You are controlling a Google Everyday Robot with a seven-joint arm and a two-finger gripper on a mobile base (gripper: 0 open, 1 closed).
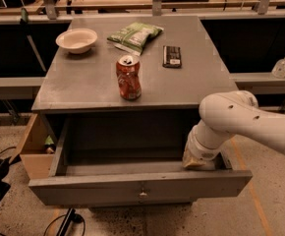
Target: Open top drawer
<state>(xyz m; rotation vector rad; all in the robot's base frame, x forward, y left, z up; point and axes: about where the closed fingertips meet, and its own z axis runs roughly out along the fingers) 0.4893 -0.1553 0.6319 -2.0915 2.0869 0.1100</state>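
Note:
The top drawer (83, 188) stands pulled out from under the grey cabinet top, its plain grey inside open to view. A small round metal knob (142, 192) sits at the centre of its flat front. My white arm (231, 119) comes in from the right and bends down into the drawer's right end. My gripper (197, 162) is low inside the drawer at its right side, mostly hidden behind the wrist.
On the cabinet top (83, 82) stand a red soda can (128, 77), a white bowl (76, 39), a green chip bag (134, 35) and a dark snack bar (171, 56). A wooden box (32, 149) sits at the left. A clear bottle (282, 66) stands on a shelf at the right.

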